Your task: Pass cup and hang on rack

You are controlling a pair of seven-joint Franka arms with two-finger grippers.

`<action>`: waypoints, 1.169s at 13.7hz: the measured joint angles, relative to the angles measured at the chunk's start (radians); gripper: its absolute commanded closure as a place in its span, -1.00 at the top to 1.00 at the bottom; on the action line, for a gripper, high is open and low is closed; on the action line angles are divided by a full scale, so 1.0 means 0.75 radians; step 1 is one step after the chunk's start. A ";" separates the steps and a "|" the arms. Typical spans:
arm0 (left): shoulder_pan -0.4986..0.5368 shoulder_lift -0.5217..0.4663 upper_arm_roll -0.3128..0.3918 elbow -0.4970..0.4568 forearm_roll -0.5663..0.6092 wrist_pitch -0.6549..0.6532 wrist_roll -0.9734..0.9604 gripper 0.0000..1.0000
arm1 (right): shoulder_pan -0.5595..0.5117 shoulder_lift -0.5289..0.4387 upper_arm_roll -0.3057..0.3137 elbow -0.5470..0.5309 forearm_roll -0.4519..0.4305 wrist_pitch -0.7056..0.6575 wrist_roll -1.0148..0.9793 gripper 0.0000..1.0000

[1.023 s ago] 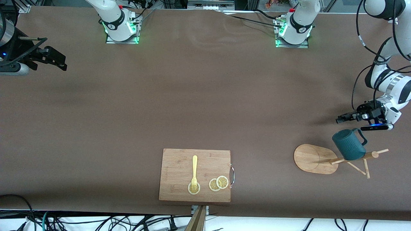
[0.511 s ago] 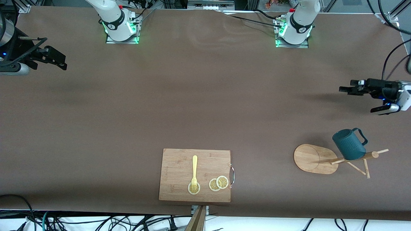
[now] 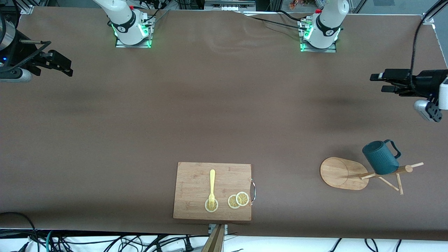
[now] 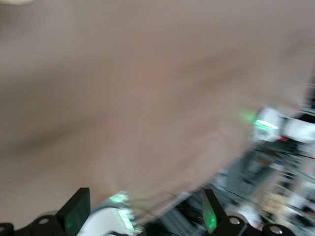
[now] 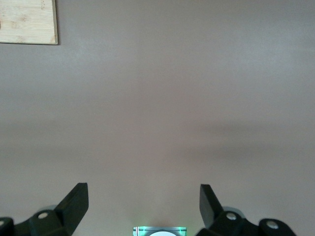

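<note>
The dark teal cup (image 3: 380, 157) hangs on a peg of the light wooden rack (image 3: 344, 173), which stands toward the left arm's end of the table. No gripper touches the cup. My left gripper (image 3: 379, 83) is open and empty, up over bare table at the left arm's end, well apart from the cup. Its wrist view shows the spread gripper (image 4: 142, 214) over blurred table and the arm bases. My right gripper (image 3: 64, 64) is open and empty and waits over the right arm's end of the table. Its wrist view shows the open gripper (image 5: 142, 199) over bare table.
A rectangular wooden cutting board (image 3: 212, 190) lies near the table's front edge, with a yellow fork (image 3: 212, 185) and lemon slices (image 3: 238, 200) on it. One corner of the board shows in the right wrist view (image 5: 27, 22). The arm bases stand along the back edge.
My left gripper has drawn away from beside the cup and risen toward the robots' side of the table. The cup stays hung on the rack. The right arm has not moved.
</note>
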 measured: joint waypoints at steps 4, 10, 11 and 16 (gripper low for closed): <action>-0.066 -0.073 -0.105 0.005 0.323 0.327 -0.004 1.00 | 0.000 0.000 -0.001 0.000 0.000 0.000 0.000 1.00; -0.063 -0.175 -0.113 0.007 0.435 0.346 -0.284 1.00 | 0.000 0.002 -0.001 0.000 0.000 0.000 0.000 1.00; -0.063 -0.190 -0.121 0.007 0.435 0.304 -0.371 1.00 | 0.000 0.002 -0.001 0.000 0.000 0.000 0.000 1.00; -0.064 -0.191 -0.154 0.002 0.437 0.224 -0.549 1.00 | -0.001 0.002 -0.001 0.000 0.001 0.000 0.000 1.00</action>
